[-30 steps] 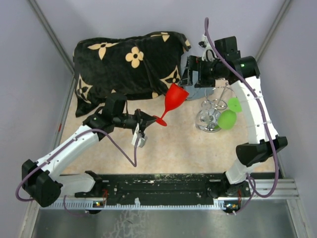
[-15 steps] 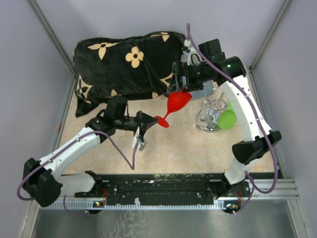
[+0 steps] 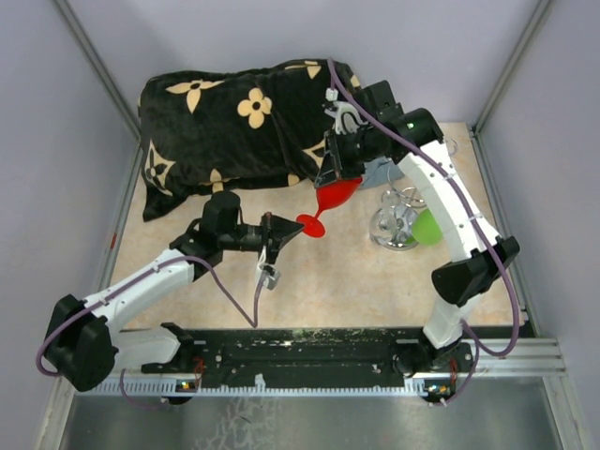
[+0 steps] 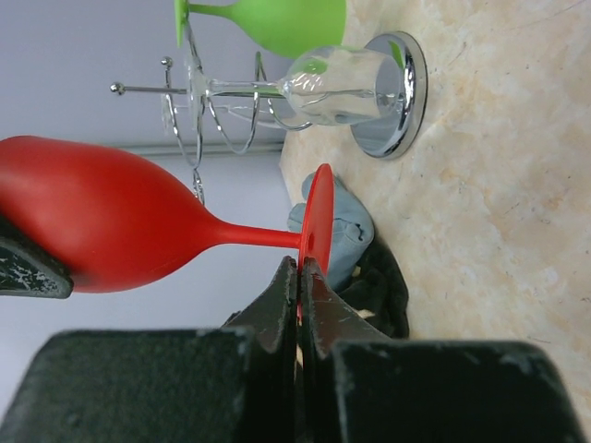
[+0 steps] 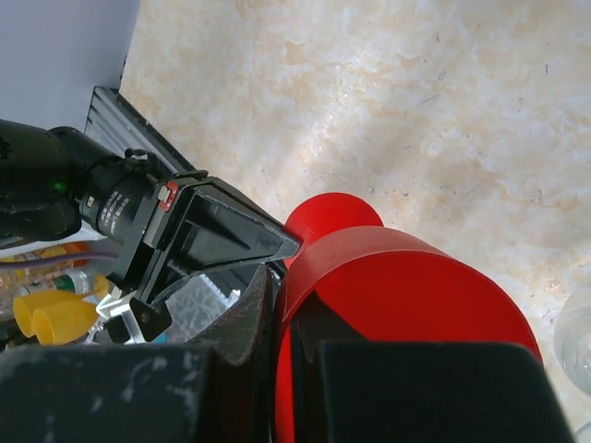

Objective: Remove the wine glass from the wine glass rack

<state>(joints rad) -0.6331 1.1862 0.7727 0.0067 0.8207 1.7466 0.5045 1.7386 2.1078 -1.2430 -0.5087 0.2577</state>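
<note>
A red wine glass (image 3: 335, 194) (image 4: 102, 217) (image 5: 416, 286) hangs tilted above the table, left of the wine glass rack (image 3: 398, 220) (image 4: 397, 92). My left gripper (image 3: 296, 229) (image 4: 298, 268) is shut on the edge of its round foot. From above, my right gripper (image 3: 336, 176) (image 5: 277, 295) is shut on the bowl's rim, one finger inside the bowl and one outside. The rack still carries a green glass (image 3: 428, 227) (image 4: 277, 18) and a clear glass (image 4: 337, 83).
A black blanket with cream flowers (image 3: 234, 122) lies bunched along the back, just behind the red glass. A grey cloth (image 4: 346, 231) lies by the blanket's edge. Grey walls close in the table on the left, right and back.
My right arm swung left from above the rack and its fingers closed on the red glass's rim. The left arm shifted slightly, still holding the foot.
</note>
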